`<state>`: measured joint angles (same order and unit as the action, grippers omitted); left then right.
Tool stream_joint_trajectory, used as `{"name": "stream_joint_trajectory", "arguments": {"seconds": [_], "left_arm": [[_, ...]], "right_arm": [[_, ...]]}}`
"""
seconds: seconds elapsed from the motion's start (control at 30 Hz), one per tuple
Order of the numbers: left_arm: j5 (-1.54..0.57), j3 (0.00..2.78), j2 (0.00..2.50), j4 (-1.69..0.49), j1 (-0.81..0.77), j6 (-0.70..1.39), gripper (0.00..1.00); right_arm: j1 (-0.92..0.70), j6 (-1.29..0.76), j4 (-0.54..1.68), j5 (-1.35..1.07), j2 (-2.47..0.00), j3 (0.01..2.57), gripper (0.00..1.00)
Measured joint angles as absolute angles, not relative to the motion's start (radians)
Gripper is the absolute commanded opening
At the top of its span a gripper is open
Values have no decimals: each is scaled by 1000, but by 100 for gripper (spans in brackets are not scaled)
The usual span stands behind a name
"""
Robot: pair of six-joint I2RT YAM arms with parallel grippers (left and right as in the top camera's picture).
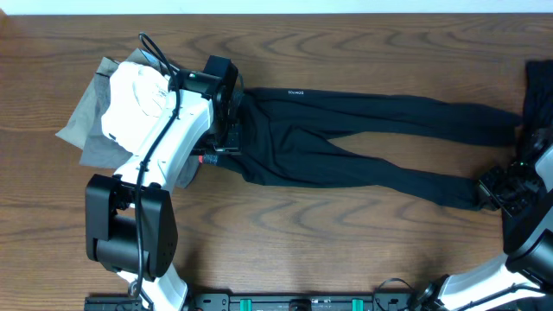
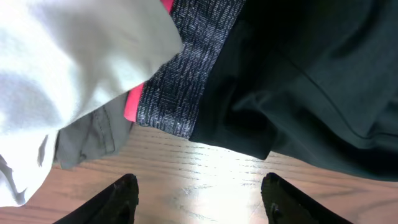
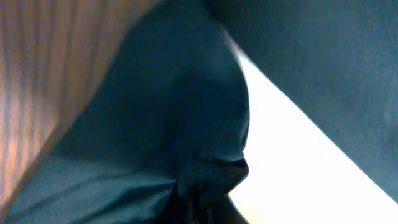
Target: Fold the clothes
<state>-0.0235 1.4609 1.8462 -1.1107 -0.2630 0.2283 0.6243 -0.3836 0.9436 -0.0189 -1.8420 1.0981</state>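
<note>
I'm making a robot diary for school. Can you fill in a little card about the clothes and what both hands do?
Table: brown wood
Leggings: black, spread flat, unfolded
Other clothes: white garment over grey garment
Waistband: grey, coral-red edge, beside the white garment
Left gripper: open, over bare wood near the waistband
Right gripper: shut on a leggings leg end

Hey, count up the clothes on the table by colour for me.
Black: 2 (leggings; black piece at the right edge)
White: 1 (white garment)
Grey: 1 (grey garment under the white one)
Total: 4
</note>
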Motion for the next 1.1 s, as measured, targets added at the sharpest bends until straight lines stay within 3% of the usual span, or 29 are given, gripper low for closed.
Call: {"name": "stream_joint_trajectory", "arguments": {"seconds": [0.23, 0.47, 0.8, 1.0, 1.03, 1.1], "left_arm": [[-23, 1461, 1846, -1111, -263, 228, 66], [-23, 1461, 1846, -1110, -263, 210, 66], [-24, 1461, 1846, -1099, -263, 208, 66], [-24, 1461, 1846, -1095, -263, 208, 65], [-24, 1460, 1846, -1098, -263, 208, 65], [-24, 1453, 1846, -1100, -263, 208, 66]], "right_arm": [[624, -295, 1181, -61, -1654, 1201, 3], [624, -251, 1193, -59, -1485, 1229, 10], [675, -345, 985, -30, -1615, 1230, 9], [680, -375, 936, -39, -1758, 1229, 16], [680, -377, 935, -53, -1778, 1229, 25], [680, -387, 932, -74, -1800, 1229, 52]]}}
